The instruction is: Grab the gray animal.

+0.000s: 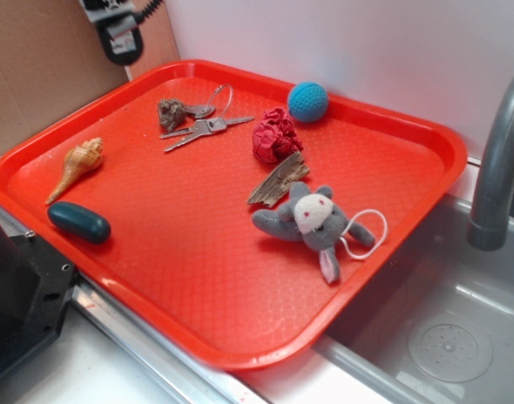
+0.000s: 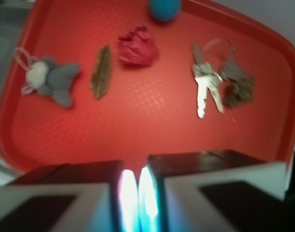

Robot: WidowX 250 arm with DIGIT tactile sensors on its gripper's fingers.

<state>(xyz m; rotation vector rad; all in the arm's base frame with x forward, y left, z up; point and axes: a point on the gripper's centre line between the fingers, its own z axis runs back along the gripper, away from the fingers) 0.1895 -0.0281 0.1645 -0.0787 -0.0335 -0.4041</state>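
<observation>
The gray animal [image 2: 50, 79] is seen far forward-left of the end effector [image 2: 135, 193], whose fingers are pressed together, empty.

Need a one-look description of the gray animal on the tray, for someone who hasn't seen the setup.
Start at the red tray beside the sink and go to its sink-side edge. Just past the brown driftwood piece lies the gray animal, a small plush donkey. It is the only soft gray toy there, with a white face, long pink-lined ears and a white cord loop.
</observation>
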